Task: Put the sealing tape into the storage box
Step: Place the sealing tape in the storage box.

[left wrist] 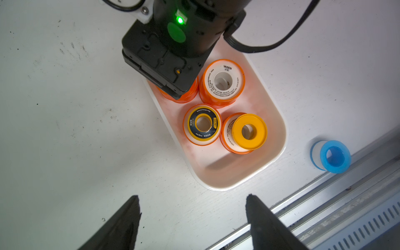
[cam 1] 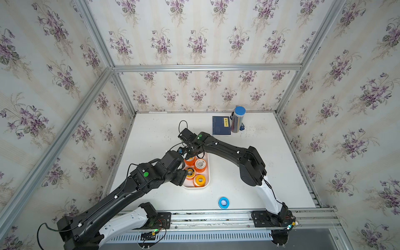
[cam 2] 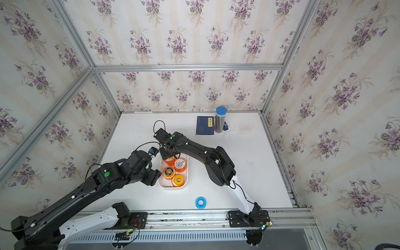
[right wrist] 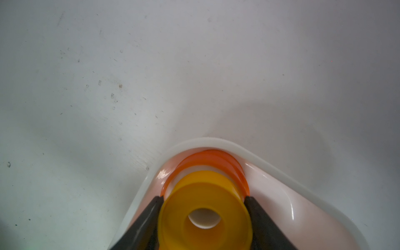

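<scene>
The storage box [cam 2: 173, 187] sits mid-bench with four sealing tape spools [cam 2: 180, 165] showing, three orange and one yellow spool [cam 2: 178, 180]. The right gripper [cam 2: 167, 155] hangs over its far end, the left gripper [cam 2: 155, 177] beside it. A blue spool [cam 2: 200, 202] lies near the front edge; a dark blue booklet [cam 2: 204, 125] and blue-capped cylinder [cam 2: 220, 121] near the back edge.

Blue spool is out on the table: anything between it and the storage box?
Nothing visible does. Bare table separates the blue spool from the near end of the storage box, and that end holds the yellow spool. The left gripper, open, hovers beside the box, off that path.
</scene>
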Motion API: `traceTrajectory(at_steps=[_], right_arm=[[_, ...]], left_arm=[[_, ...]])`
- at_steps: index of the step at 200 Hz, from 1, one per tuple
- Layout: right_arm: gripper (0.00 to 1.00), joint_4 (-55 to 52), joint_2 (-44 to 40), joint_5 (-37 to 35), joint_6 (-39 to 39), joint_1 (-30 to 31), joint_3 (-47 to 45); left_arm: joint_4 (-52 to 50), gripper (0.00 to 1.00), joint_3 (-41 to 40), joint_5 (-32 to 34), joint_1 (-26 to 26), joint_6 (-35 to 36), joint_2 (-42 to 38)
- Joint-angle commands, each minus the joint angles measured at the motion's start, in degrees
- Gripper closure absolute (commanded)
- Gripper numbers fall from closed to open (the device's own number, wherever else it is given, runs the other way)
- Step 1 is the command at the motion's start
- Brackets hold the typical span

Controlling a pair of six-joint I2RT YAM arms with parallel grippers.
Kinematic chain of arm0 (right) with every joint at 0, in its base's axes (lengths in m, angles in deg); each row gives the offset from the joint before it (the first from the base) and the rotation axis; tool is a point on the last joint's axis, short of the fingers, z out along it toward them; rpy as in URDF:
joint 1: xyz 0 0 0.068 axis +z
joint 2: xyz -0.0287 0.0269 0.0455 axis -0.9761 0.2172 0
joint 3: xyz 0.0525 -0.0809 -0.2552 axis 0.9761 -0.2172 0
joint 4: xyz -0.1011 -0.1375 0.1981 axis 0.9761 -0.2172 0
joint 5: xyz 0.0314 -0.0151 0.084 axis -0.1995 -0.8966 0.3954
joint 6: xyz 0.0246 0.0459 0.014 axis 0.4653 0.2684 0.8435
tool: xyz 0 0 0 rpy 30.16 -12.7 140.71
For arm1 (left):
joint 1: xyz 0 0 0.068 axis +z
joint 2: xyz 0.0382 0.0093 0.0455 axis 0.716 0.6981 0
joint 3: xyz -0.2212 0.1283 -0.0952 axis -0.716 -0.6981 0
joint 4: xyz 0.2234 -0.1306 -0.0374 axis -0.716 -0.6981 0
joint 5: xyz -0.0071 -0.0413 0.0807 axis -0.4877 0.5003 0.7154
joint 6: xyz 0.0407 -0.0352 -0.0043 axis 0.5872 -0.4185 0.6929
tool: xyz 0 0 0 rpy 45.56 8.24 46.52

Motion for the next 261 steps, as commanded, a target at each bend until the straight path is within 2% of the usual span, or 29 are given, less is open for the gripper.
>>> traceTrajectory(at_steps=[1,179,233,261], right_arm=[[0.38,-0.67,0.18,-0.82,-0.59,0.05,0.58],[0.33,-1.00,-1.75,-1.82,-1.05,0.37,0.44],[0.32,4.27,-11.56,-4.78,0.38,0.15,-8.41],[0.32,9.10,-20.68,-7.38,2.07,-0.64,-18.70]], left_arm=[[-0.71,0.24,0.20,0.11,0.01,0.09,0.19],[-0.78,0.23,0.12,-0.01,0.03,0.08,0.14],[-0.70,0.23,-0.16,0.25,0.01,-0.13,-0.92],[-0.53,0.23,-0.22,-0.66,0.01,0.01,-0.87]])
